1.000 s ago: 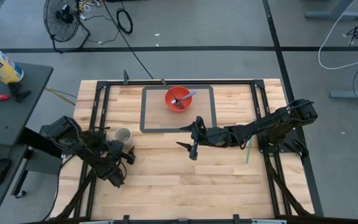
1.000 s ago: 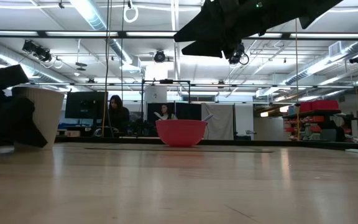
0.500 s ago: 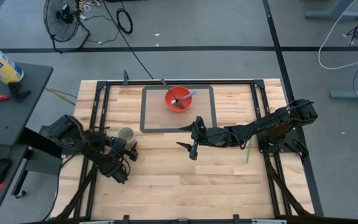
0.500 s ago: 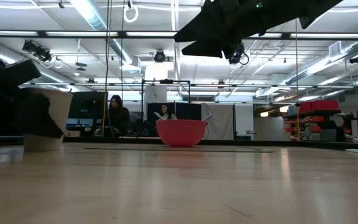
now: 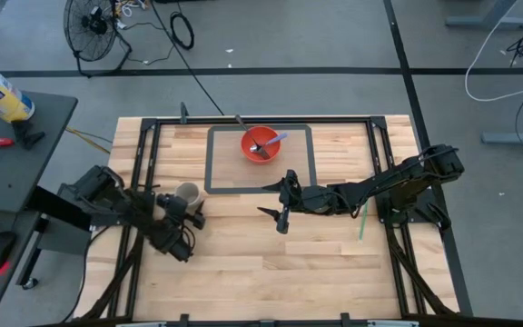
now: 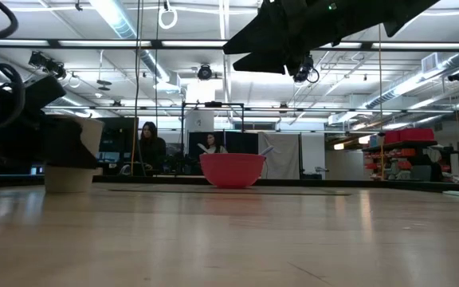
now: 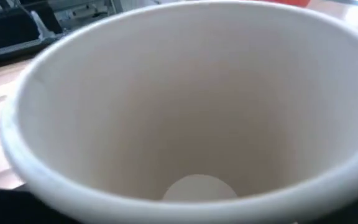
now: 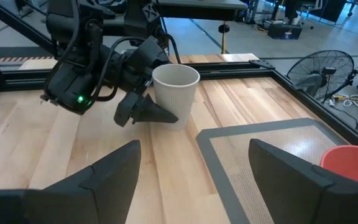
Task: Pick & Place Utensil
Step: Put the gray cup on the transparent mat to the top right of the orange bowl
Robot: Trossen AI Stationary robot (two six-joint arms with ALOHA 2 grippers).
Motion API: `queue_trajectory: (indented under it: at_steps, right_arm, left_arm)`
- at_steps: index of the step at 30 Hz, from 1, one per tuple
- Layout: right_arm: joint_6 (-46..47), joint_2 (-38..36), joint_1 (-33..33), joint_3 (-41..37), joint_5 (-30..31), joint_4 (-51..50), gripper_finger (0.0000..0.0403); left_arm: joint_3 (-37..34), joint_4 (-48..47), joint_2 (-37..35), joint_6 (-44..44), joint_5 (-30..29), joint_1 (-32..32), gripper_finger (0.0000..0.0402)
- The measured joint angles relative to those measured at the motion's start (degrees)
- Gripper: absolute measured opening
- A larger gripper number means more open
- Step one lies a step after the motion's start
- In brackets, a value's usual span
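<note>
A white paper cup stands upright on its base at the table's left. My left gripper is open, with its fingers on either side of the cup; in the left wrist view the cup's inside fills the picture. A red bowl sits on the grey-framed mat with a purple utensil resting in it. A green utensil lies flat on the wood at the right. My right gripper hangs open above the table's middle, touching nothing. My left gripper reaches level from the table's left side, its fingers astride the cup's lower wall. One finger lies against that wall; the cup hides the other finger. The cup stands upright with its base on the table.
A black frame runs round the tabletop. A bare stretch of wood lies between the cup and my right gripper and along the near edge. People sit at desks in the room beyond the table.
My left gripper has swung toward the table's right and a little toward the far edge. The cup has slid along the table with it, staying upright.
</note>
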Motion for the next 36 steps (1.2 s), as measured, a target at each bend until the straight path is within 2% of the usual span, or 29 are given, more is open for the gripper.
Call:
queue_trajectory:
  at_steps: [5, 11, 15, 18, 22, 26, 30, 36]
  right_arm:
    - [0.0, 0.0, 0.0, 0.0, 0.02, 0.0, 0.0302]
    - [-0.41, 0.0, 0.0, 0.0, 0.04, 0.0, 0.0302]
    - [-3.37, 0.06, 0.0, 0.01, 0.07, 0.01, 0.0302]
    - [-4.78, 1.24, 0.0, 0.07, 0.03, 1.4, 0.0302]
    - [-6.72, 4.96, 0.0, 0.07, -2.73, 8.54, 0.0302]
    - [-9.29, 8.62, -0.01, 0.07, -6.02, 16.16, 0.0307]
    - [-11.62, 9.14, 0.0, 0.07, -9.03, 21.35, 0.0331]
    - [-14.6, 9.61, 0.0, 0.09, -13.11, 22.21, 0.0376]
  left_arm:
    - [0.0, 1.52, 0.0, 2.17, -0.56, 2.04, 0.0375]
    - [0.2, 1.53, -0.09, 2.18, -0.2, 2.92, 0.0327]
    - [2.53, 0.89, -0.5, 5.91, 0.93, 2.85, 0.0326]
    - [5.8, 0.86, -1.83, 13.07, 0.15, 2.84, 0.0329]
    - [10.86, 0.83, -4.55, 23.84, -3.62, 2.85, 0.034]
    - [16.13, 1.16, -6.14, 35.61, -4.9, 2.85, 0.033]
    - [21.42, 1.8, -6.23, 45.94, -4.75, 2.85, 0.0328]
    - [26.72, 11.54, -6.23, 63.97, -1.73, 3.14, 0.0331]
